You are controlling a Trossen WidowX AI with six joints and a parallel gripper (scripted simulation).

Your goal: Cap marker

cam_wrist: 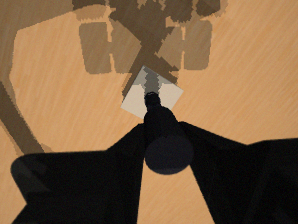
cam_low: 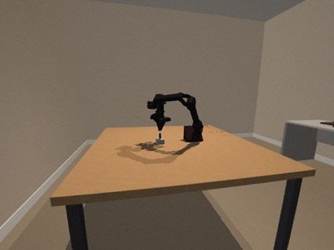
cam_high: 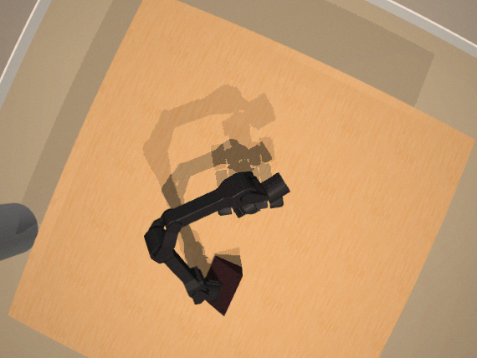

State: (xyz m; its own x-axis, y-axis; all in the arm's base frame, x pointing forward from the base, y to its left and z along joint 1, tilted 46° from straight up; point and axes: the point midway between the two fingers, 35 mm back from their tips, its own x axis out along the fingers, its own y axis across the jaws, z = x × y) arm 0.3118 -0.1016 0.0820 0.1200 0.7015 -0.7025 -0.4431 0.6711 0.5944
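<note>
The white holder block (cam_low: 159, 141) (cam_wrist: 131, 104) stands on the table. The dark marker (cam_low: 160, 135) (cam_wrist: 152, 99) stands upright in it. My gripper (cam_low: 160, 129) (cam_wrist: 160, 127) points down and is shut on the black cap (cam_wrist: 169, 156), whose round end faces the wrist camera. In the exterior view the fingertips are just above the marker's top, with a small gap. In the wrist view the cap's lower end lies close beside the marker's tip and partly overlaps it; exact alignment is hard to tell. In the top view the arm hides block, marker and cap.
The dark red arm base (cam_high: 228, 288) (cam_low: 189, 134) stands on the table (cam_high: 335, 209) (cam_low: 229, 160) behind the holder. The arm (cam_high: 197, 209) (cam_low: 176, 97) arches from it. Its shadow falls around the holder block. A separate desk (cam_low: 301, 126) stands at the right in the exterior view.
</note>
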